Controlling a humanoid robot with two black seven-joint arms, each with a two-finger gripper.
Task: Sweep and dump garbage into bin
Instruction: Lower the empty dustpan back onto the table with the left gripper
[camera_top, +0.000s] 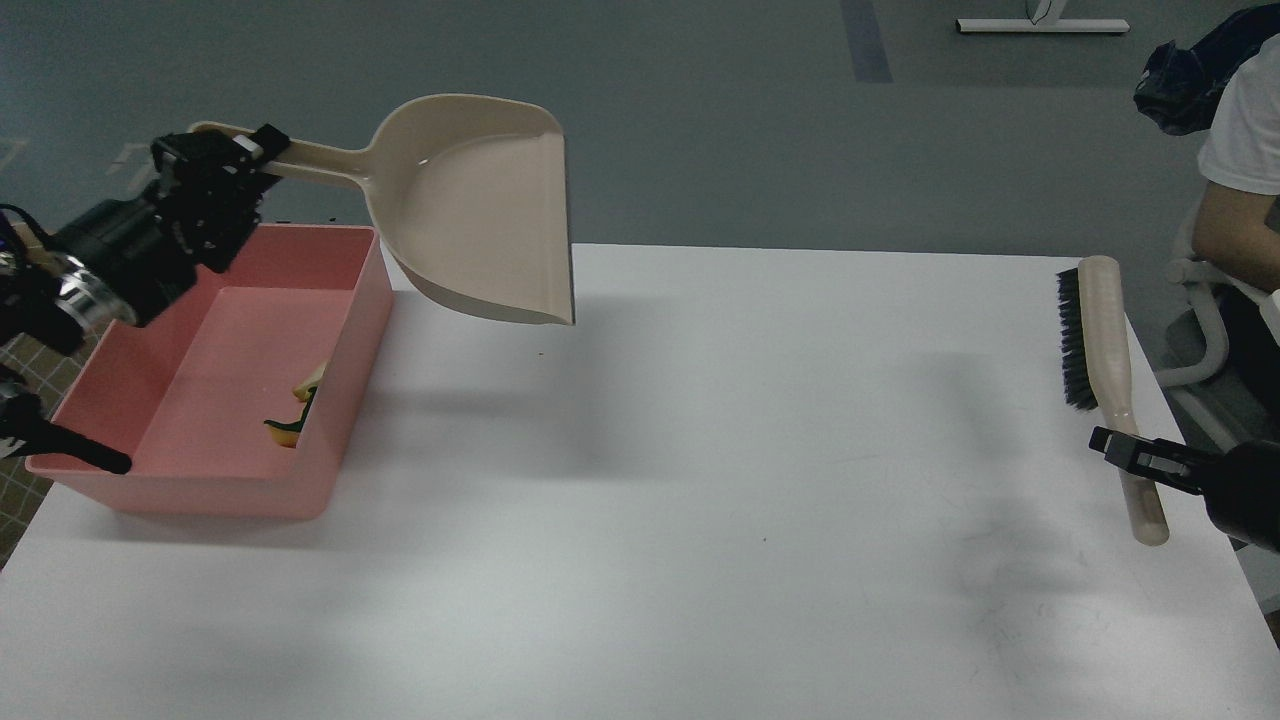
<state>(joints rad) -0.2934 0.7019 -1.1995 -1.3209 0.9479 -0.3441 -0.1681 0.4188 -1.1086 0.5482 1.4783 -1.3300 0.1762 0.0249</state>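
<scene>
My left gripper (250, 152) is shut on the long handle of the beige dustpan (480, 210) and holds it in the air, tilted, above the table just right of the bin's far corner. The dustpan looks empty. The bin (200, 490), a shallow pink tub, stands at the table's left edge. The garbage lies inside it by the right wall: a yellow sponge chunk with a green layer (288, 428) and a whitish slice (312, 380). My right gripper (1118, 447) holds the handle of the brush (1100, 330); I cannot tell its fingers apart.
The beige black-bristled brush is held above the white table (700, 500) near its right edge. A seated person (1240, 200) is just beyond the table's right side. My left arm crosses over the bin's left part.
</scene>
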